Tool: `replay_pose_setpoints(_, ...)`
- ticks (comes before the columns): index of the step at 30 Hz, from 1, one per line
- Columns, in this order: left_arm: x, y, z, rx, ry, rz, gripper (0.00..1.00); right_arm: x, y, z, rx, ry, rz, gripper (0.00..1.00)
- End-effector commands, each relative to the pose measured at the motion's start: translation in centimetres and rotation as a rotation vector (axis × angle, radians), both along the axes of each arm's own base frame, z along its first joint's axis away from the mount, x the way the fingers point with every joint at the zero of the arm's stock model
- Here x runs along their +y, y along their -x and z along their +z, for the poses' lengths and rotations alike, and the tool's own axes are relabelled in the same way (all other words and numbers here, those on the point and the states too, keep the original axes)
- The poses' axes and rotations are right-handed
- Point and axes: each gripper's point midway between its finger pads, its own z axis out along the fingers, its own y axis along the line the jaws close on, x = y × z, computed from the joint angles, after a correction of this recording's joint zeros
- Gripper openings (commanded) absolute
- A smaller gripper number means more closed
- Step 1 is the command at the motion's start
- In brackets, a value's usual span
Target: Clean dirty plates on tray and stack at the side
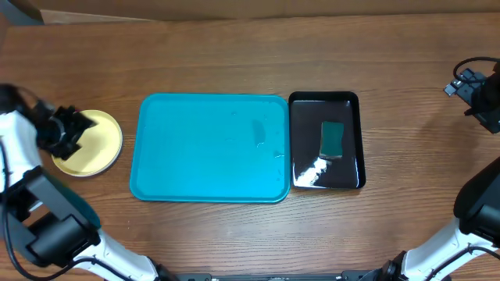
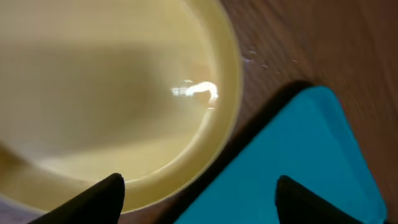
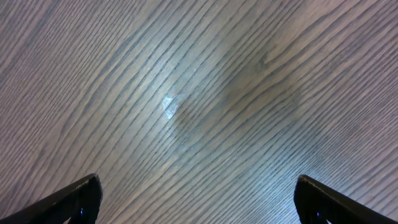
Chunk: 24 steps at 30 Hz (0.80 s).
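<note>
The large teal tray [image 1: 211, 148] lies in the middle of the table with nothing on it; a corner of it shows in the left wrist view [image 2: 298, 168]. A pale yellow-green plate [image 1: 98, 144] lies on the table left of the tray and also shows in the left wrist view [image 2: 112, 93]. I cannot tell if other plates lie under it; the white and aqua plates are not visible. My left gripper [image 1: 66, 131] is open and empty, over the plate's left part; its fingertips [image 2: 199, 202] straddle the plate rim and tray corner. My right gripper [image 3: 196, 202] is open and empty over bare wood at the far right [image 1: 476, 90].
A glossy black tray [image 1: 351, 176] with a green sponge [image 1: 332, 139] stands against the teal tray's right side. Small wet marks show on the teal tray's right part. The table's far edge runs along the top.
</note>
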Motion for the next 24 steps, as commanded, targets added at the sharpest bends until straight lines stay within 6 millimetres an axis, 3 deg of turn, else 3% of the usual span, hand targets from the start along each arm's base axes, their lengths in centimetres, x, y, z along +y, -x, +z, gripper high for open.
replay_pose_setpoints(1,-3.0,-2.7,2.2,-0.093,-0.045,-0.158,0.93,-0.2,-0.2,1.0,-0.020,0.022,0.001,1.00)
replay_pose_setpoints(2,-3.7,-3.2,2.2,-0.097,-0.055,-0.181,1.00,-0.2,-0.2,1.0,-0.020,0.022,0.001,1.00)
replay_pose_setpoints(7,-8.0,-4.8,2.2,-0.102,-0.076,-0.291,1.00,-0.2,-0.2,1.0,-0.020,0.022,0.001,1.00)
replay_pose_setpoints(13,-11.3,-5.5,2.2,-0.104,-0.075,-0.370,1.00,-0.2,-0.2,1.0,-0.020,0.022,0.001,1.00)
replay_pose_setpoints(24,-12.4,-5.7,2.2,-0.105,-0.074,-0.393,1.00,-0.2,-0.2,1.0,-0.020,0.022,0.001,1.00)
